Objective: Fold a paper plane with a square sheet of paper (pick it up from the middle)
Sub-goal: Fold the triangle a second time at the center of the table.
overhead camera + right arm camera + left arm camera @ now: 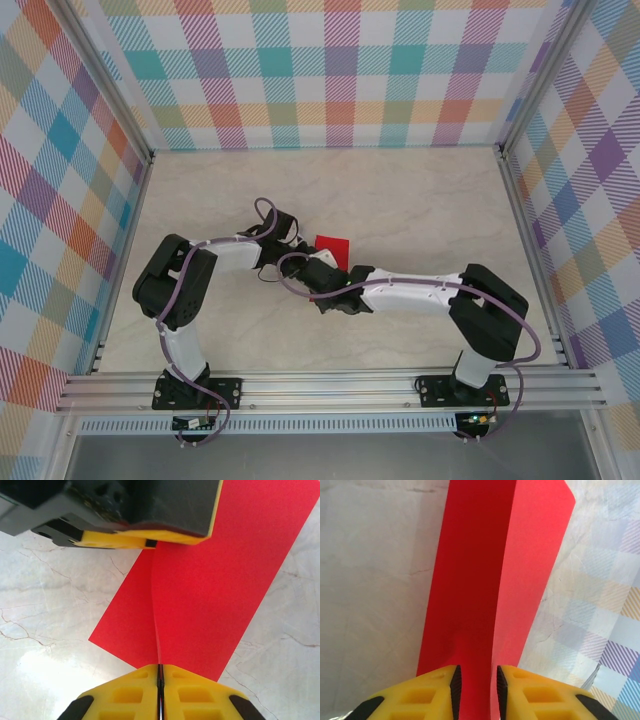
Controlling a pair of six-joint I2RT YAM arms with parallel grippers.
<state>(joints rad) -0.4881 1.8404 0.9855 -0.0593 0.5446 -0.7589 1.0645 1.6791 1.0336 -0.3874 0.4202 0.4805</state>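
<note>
Because a fold only comes out true when the sheet is caught along its middle line, I have the square sheet of paper (215, 580) raised into a ridge over the centre of the table (420, 190), with one end at each of my wrists. My right gripper (160, 667) has its jaws pressed flat together on the near end of that ridge, pinching the red paper so the crease sets sharp. My left gripper (476, 672) meets it from the opposite end. Its jaws stand narrowly parted with the fold running up between the pads (455, 680), and I cannot tell whether they bite the paper or merely straddle it. Seen from my right wrist, the sheet slopes down on either side of the ridge to the marble top, so I judge it is partly resting there and not hanging free. By count: one sheet, one centre ridge dividing it into two red panels, and two grippers on it. It is nowhere near a dart shape yet.
</note>
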